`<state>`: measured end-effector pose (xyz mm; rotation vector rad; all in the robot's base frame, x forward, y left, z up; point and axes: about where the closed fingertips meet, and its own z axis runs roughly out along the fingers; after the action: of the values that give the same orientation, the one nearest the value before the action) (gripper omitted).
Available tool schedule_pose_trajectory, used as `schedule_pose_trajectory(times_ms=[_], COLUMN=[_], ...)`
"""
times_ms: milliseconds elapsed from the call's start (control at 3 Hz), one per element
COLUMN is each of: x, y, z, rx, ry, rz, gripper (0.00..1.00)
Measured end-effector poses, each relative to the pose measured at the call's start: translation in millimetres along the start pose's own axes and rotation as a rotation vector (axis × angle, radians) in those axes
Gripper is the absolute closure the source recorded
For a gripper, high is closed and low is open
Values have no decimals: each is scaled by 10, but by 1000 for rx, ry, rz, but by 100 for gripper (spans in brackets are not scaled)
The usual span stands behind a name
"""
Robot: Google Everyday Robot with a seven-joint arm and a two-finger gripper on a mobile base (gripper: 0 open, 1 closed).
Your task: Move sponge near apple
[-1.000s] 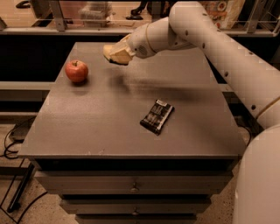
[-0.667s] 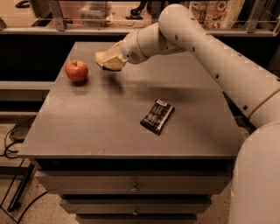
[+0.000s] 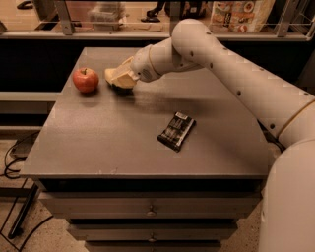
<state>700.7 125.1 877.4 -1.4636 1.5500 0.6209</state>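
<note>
The red apple (image 3: 85,79) stands at the far left of the grey table (image 3: 88,147). My gripper (image 3: 121,78) reaches in from the right and sits low over the table, just right of the apple. It is opening around the pale yellow sponge (image 3: 113,77), whose left end is a short gap from the apple. The sponge is at or just above the tabletop; I cannot tell whether it touches. The gripper's cream fingers partly cover the sponge.
A dark striped snack wrapper (image 3: 176,130) lies right of the table's middle. My white arm (image 3: 236,74) spans the back right of the table. A shelf with packaged goods (image 3: 236,15) runs behind. Drawers (image 3: 150,211) sit under the front edge.
My gripper has carried the sponge left and down, from above the table's back middle to a spot close beside the apple. The apple and the wrapper have not moved.
</note>
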Motion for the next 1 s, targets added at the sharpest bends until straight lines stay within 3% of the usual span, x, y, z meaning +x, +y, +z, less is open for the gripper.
schedule_pose_trajectory(times_ms=[333, 667, 1000], x=[0, -4, -5], y=[20, 41, 47], z=[34, 70, 81], rx=[-5, -12, -14], ry=[-1, -1, -1], rz=[1, 0, 0], gripper=[35, 4, 0])
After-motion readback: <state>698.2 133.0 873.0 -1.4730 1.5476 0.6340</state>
